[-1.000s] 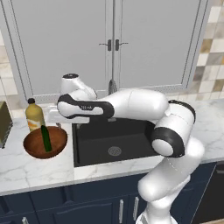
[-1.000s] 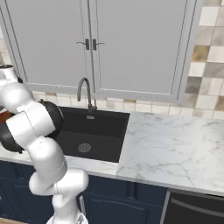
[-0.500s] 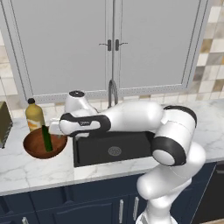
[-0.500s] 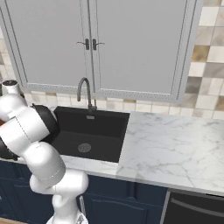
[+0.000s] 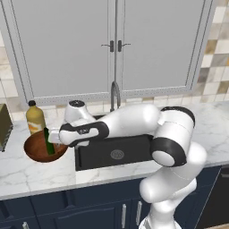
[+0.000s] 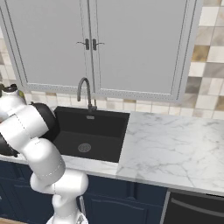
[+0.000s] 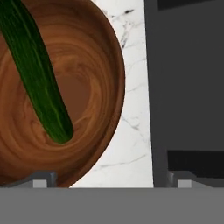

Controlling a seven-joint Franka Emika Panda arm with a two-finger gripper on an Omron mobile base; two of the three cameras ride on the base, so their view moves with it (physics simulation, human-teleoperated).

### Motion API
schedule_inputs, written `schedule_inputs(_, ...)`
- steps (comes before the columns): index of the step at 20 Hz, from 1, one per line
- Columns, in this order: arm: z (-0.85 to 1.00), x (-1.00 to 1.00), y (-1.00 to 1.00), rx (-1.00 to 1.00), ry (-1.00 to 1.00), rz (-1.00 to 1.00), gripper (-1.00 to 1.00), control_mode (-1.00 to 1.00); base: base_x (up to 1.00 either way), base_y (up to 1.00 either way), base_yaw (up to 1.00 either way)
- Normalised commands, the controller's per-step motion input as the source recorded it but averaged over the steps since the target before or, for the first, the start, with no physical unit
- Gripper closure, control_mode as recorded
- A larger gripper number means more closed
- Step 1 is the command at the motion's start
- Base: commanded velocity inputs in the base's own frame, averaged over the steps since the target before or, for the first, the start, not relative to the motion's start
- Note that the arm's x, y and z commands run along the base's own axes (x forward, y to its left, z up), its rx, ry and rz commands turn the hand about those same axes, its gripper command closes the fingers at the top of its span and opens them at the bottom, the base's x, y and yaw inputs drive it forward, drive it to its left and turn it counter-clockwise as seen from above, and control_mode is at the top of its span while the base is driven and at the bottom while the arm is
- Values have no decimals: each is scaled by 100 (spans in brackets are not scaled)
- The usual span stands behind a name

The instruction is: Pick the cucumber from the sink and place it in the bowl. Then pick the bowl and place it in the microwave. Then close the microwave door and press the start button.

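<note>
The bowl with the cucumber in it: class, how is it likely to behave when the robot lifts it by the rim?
The bowl looks glossy, so the rim may slip in a pinch grip. It is wide, so held at one edge it would probably tilt. The cucumber leans loose inside and could roll or slide.

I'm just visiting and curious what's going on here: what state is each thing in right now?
Cucumber: lying inside the bowl, not held.
Bowl: upright on the counter, beside the sink.
Sink: empty, faucet off.
Cabinet doors: closed.
Gripper: fingers apart, holding nothing, above the bowl's rim.
Bottle: upright behind the bowl.
</note>
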Motion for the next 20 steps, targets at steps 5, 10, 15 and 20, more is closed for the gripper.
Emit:
schedule_inputs(5,-20,3,0,3,0,0,-100,-100,0,0,0)
schedule_inputs(10,-18,13,0,3,-4,0,-100,-100,0,0,0)
schedule_inputs(15,-16,13,0,1,-5,0,-100,-100,0,0,0)
schedule_inputs(20,-13,2,4,0,-1,-1,-100,-100,0,0,0)
